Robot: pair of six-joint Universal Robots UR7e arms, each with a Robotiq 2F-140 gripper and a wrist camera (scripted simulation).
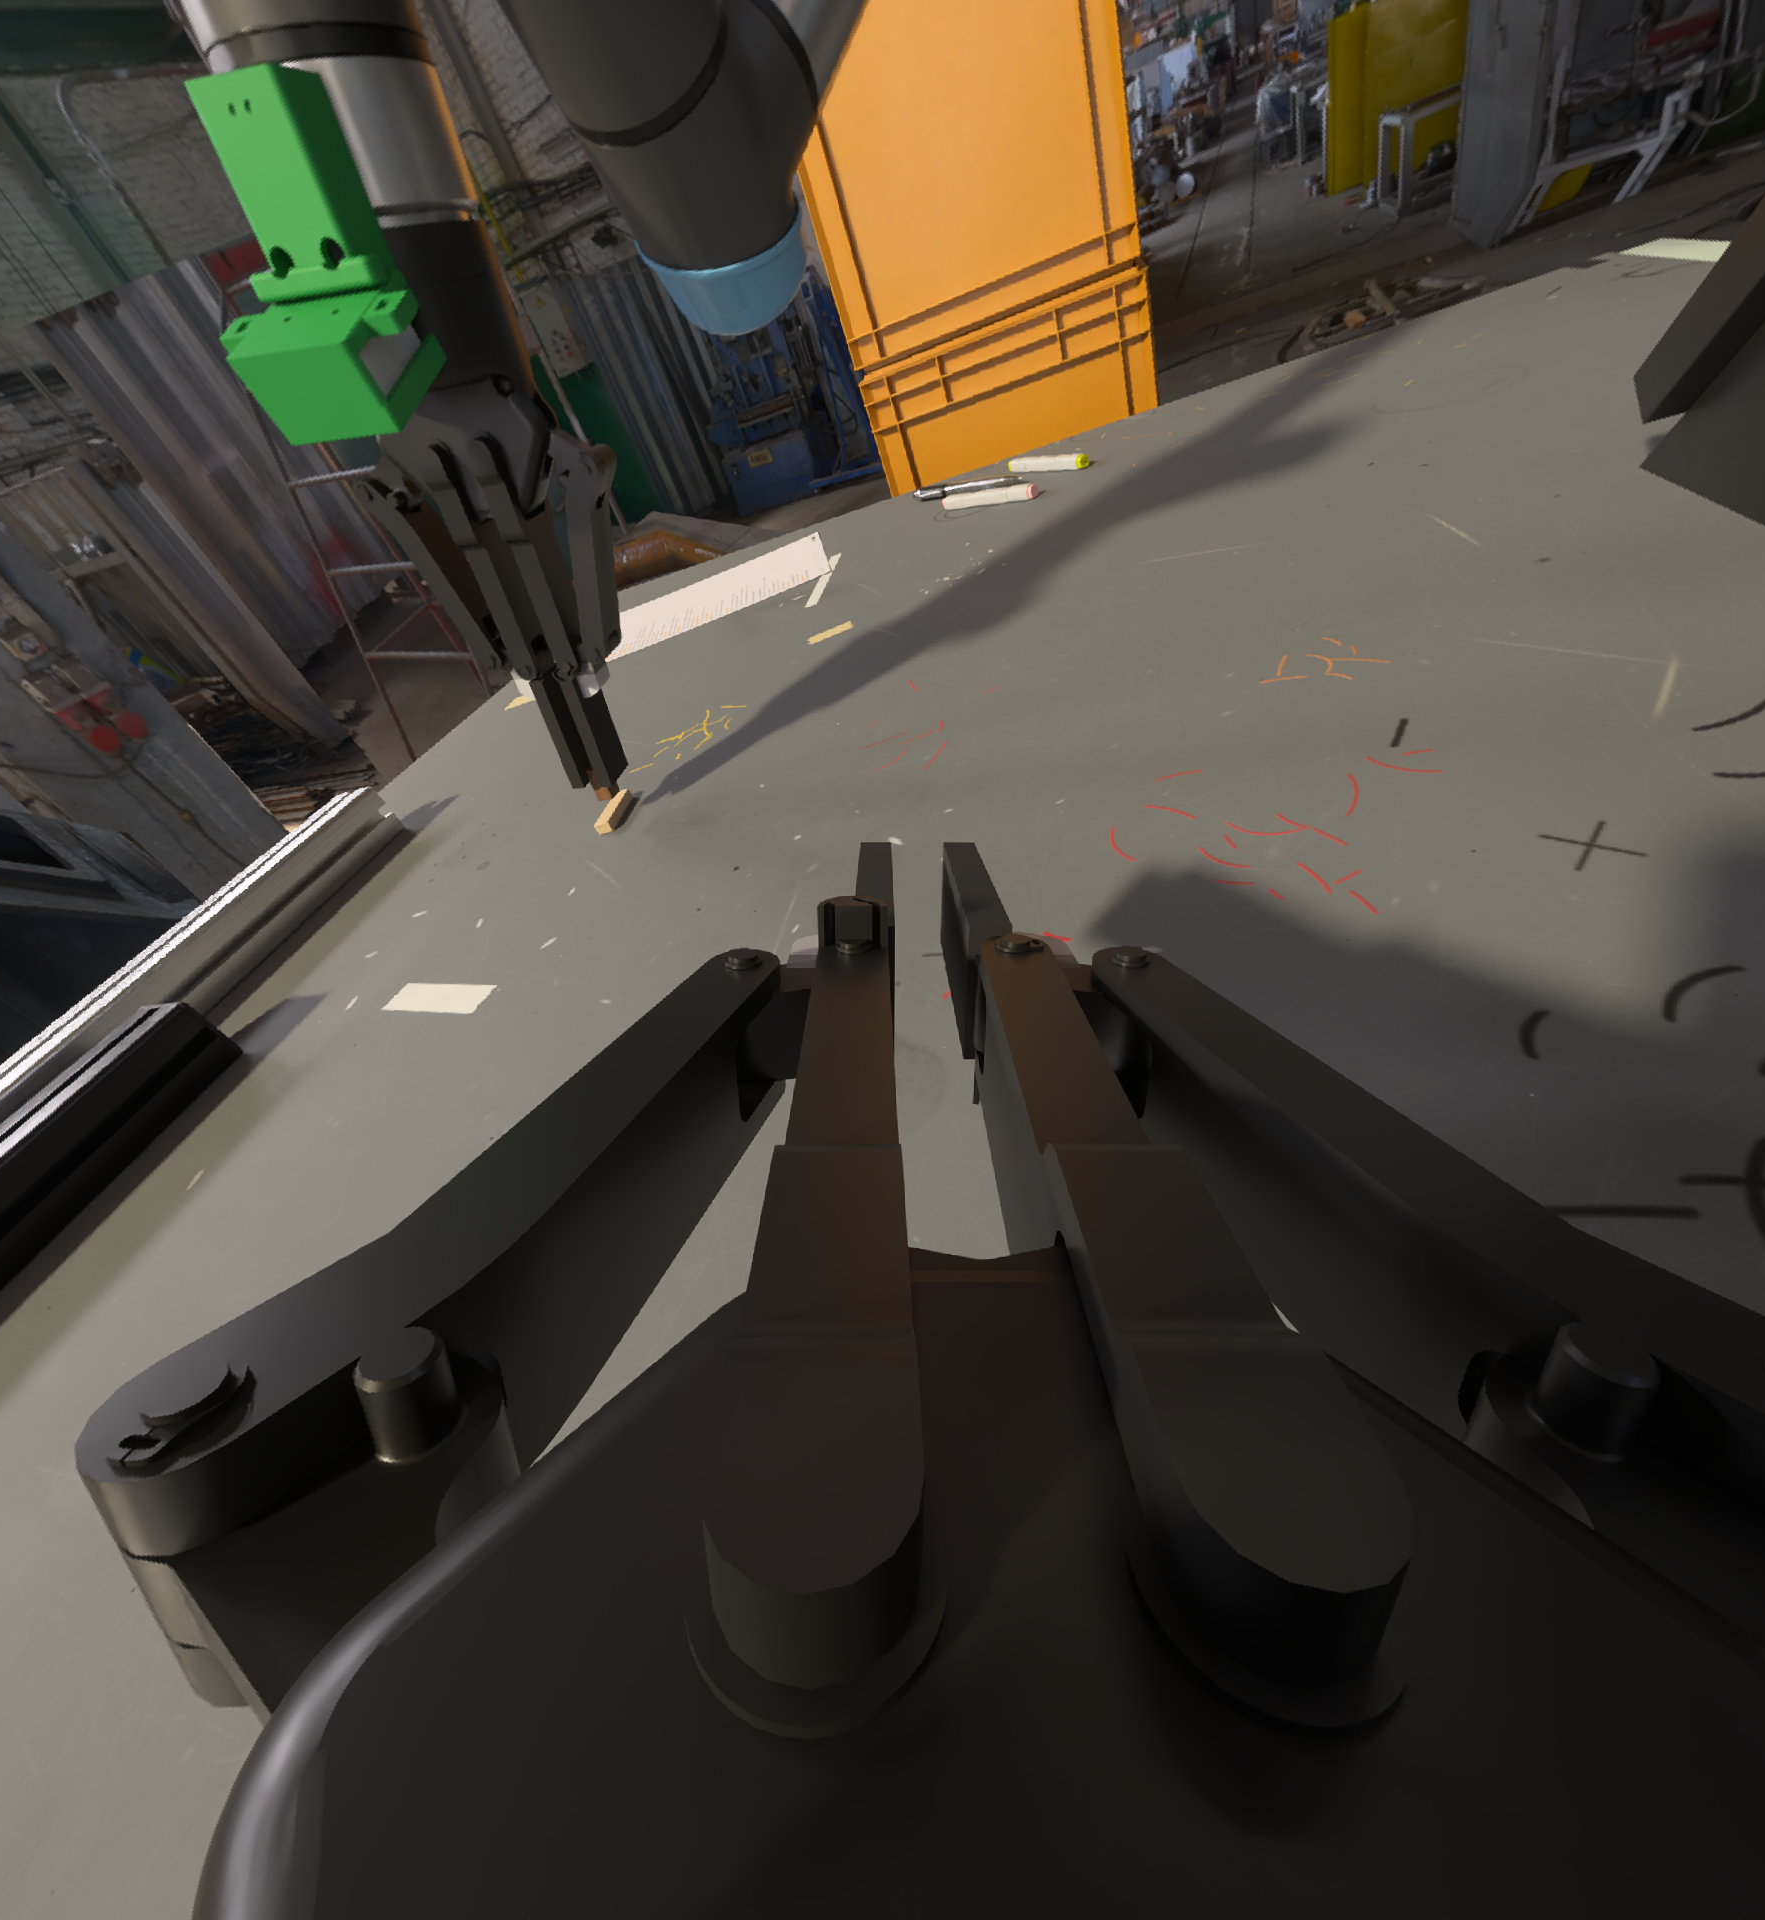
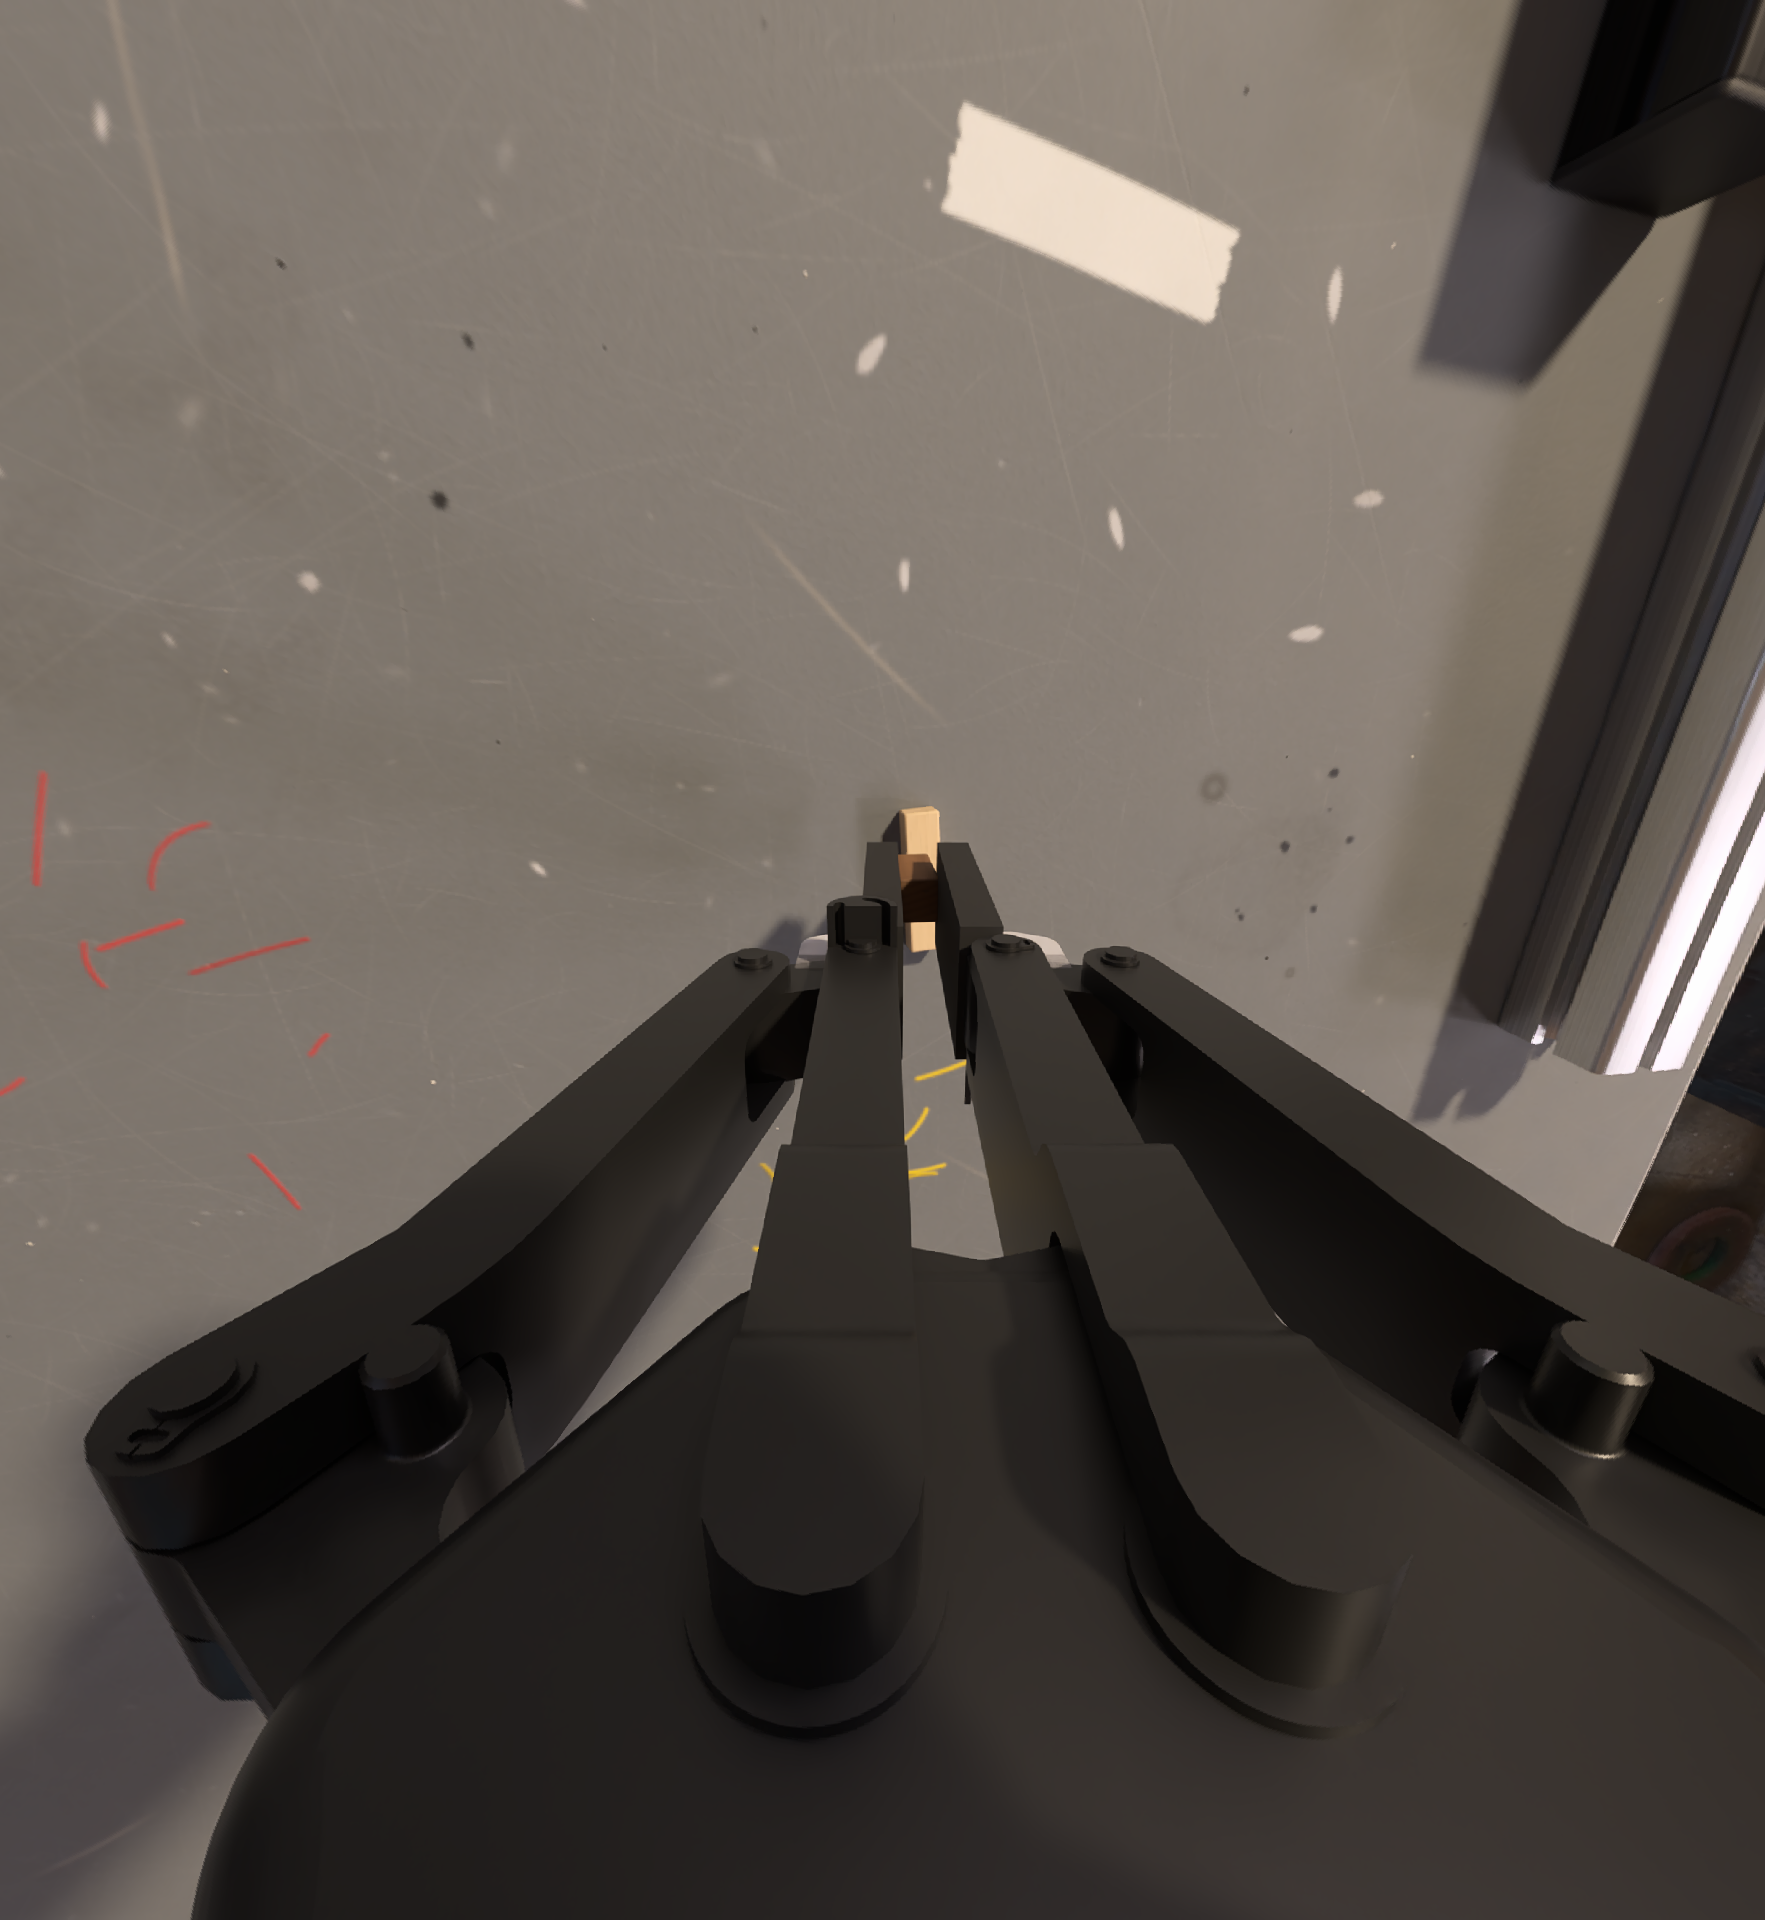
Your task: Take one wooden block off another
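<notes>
Right end effector point(image 2: 917, 883) grips the upper block at the bench's left edge.
Its fingers are clenched on the small darker-brown wooden block point(image 2: 916, 881), which sits on or just above the pale rectangular wooden block point(image 2: 919, 831) lying on the scuffed grey bench point(image 2: 545, 520); contact is unclear. The left end effector point(image 1: 917, 868) hangs nearly closed, empty. Judged next: a straight lift, leaving the pale block undisturbed.

The left wrist view looks low and slantwise across the table point(image 1: 1169, 644) toward its far edge. The right wrist view looks steeply down, close above the table point(image 2: 545, 520) near an edge rail. Both share the pale wooden block point(image 1: 613, 811) point(image 2: 918, 831).
</notes>
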